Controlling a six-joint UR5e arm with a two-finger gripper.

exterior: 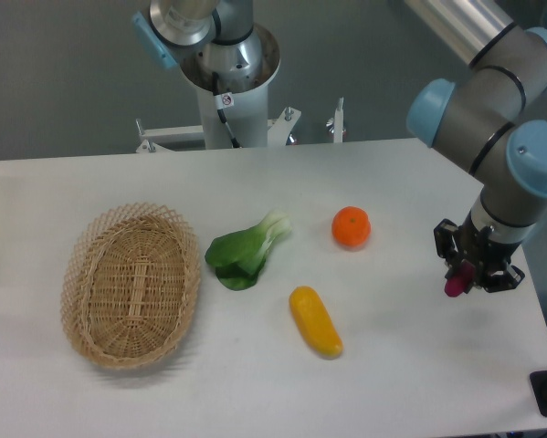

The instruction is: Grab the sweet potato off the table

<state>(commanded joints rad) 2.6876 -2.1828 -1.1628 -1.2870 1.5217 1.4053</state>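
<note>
At the right side of the table (255, 383), the sweet potato (454, 286) is seen poking out magenta beneath the gripper (474, 274), and the jaws appear clenched on it. It is lifted clear of the surface. The grip is taken from above, likely so the piece can be raised straight up. The orange (352, 227), the yellow vegetable (315, 321), the bok choy (246, 253) and the wicker basket (131, 285) are left well apart to the side.
</note>
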